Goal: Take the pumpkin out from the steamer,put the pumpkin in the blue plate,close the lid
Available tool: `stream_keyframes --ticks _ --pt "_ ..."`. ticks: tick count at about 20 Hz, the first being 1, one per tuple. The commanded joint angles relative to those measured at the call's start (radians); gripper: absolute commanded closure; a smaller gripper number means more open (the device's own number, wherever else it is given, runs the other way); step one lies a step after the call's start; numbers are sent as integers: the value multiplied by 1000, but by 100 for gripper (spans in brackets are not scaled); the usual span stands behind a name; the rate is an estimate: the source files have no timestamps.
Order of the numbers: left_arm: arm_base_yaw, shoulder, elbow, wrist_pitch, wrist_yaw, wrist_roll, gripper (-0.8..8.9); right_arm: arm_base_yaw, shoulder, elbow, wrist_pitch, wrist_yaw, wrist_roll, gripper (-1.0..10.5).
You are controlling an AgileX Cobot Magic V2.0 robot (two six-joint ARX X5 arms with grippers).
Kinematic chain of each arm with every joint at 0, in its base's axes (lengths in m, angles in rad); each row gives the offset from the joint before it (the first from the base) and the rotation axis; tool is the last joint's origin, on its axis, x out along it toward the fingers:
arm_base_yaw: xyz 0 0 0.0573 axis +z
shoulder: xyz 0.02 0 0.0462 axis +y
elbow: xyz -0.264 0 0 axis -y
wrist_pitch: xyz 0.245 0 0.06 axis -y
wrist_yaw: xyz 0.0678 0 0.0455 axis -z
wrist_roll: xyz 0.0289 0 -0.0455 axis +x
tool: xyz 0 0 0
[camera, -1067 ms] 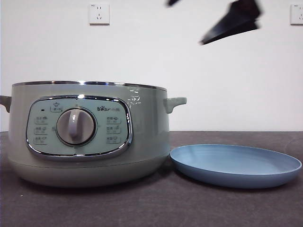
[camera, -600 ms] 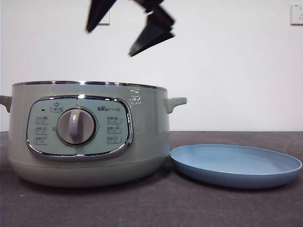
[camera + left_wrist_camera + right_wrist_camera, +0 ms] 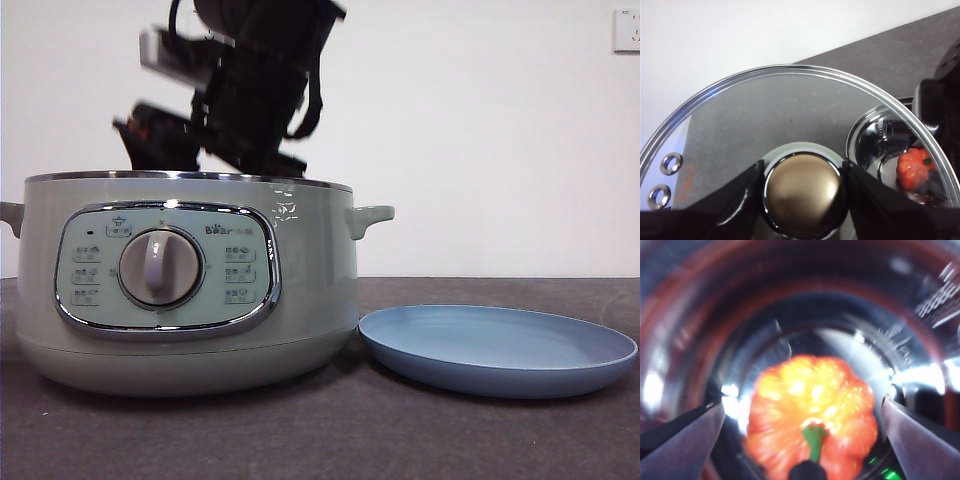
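Orange-red and ribbed, the pumpkin (image 3: 812, 432) sits on the shiny metal floor inside the steamer (image 3: 190, 280), stem (image 3: 812, 440) up. The right gripper (image 3: 805, 415) is lowered into the pot's mouth with its two jaws spread wide, one on each side of the pumpkin and clear of it. The right wrist picture is blurred, so contact with the pot floor cannot be judged. In the front view this arm (image 3: 250, 90) enters from above as a large dark mass and dips behind the chrome rim (image 3: 190, 177) of the sage-green pot.

The left gripper (image 3: 804, 192) is clamped on the round knob (image 3: 804, 192) of the glass lid (image 3: 765, 115), one black jaw pressed against each side of the knob. The lid is held off the steamer and to one side. Through its glass the left wrist view shows the open pot with the pumpkin (image 3: 914, 167) in it.

The blue plate (image 3: 498, 350) rests on the dark table (image 3: 330, 430) just beside the steamer, on the side of the pot's handle (image 3: 370, 218).
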Motion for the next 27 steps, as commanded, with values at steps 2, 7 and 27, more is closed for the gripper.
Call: stream_keyframes --ticks 2,7,27 --pt "0 -12 15 42 -9 7 821 4 47 2 8 6 -12 455" --pt "0 -12 15 42 -9 7 822 4 45 3 19 29 0 957" --pt "0 150 15 135 159 9 821 -238 -644 -382 -282 316 312 957"
